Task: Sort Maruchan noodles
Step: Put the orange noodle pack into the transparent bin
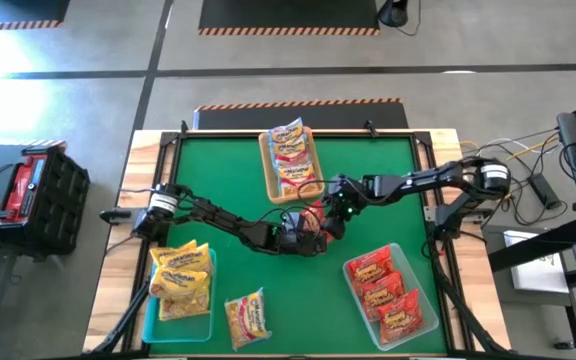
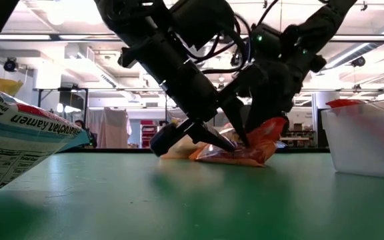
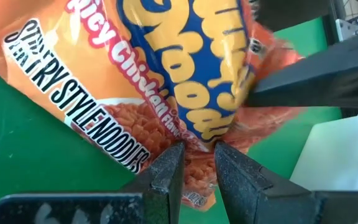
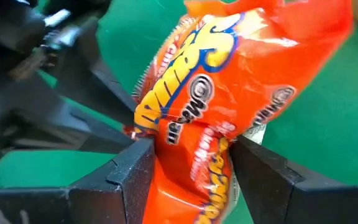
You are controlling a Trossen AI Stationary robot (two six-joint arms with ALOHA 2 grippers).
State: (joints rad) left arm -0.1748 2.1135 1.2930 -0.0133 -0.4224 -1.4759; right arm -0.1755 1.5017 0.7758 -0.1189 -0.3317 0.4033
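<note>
Orange, crinkly noodle packet (image 4: 229,106) sat mid-surface (image 1: 218,170), both grippers on it: right gripper (image 4: 191,155) jaws still part open around it, left gripper (image 3: 194,155) jaws seemingly pinching its edge.

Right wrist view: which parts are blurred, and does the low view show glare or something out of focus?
Right wrist view: the left arm's gripper is smeared; the orange packet reads sharper, between the right gripper fingers. Low view: bright ceiling lights wash out; the near packet at the edge is soft.
</note>
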